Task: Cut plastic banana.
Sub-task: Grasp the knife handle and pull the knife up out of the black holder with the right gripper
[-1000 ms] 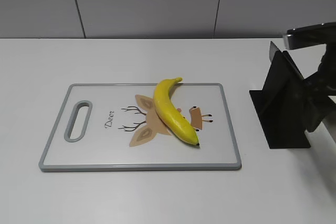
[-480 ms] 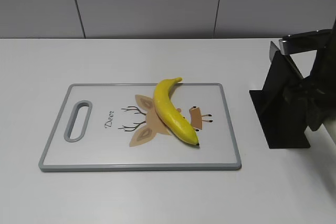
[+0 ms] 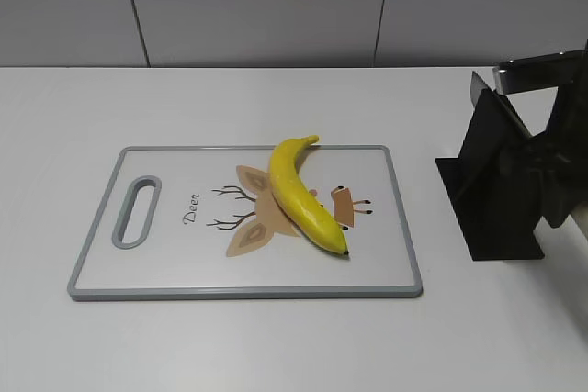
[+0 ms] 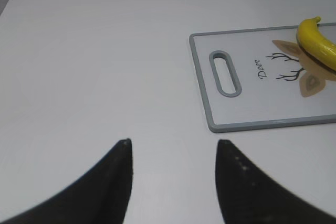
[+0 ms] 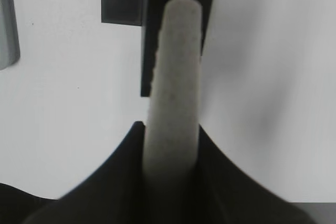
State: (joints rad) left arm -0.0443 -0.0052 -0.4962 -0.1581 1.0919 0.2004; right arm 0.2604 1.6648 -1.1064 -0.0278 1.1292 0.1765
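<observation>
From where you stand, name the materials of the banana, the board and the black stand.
Banana: likely plastic, glossy yellow with soft highlights.
Board: probably plastic, matte white face with printed deer, grey rim.
Black stand: flat, matte black panels; plastic or metal, unclear.

The glossy, smooth yellow plastic banana (image 3: 303,192) lies on the matt white, grey-rimmed plastic cutting board (image 3: 101,254). Right of the board, the matt black holder (image 3: 496,185) bears a pale, smooth handle (image 5: 174,77).
</observation>
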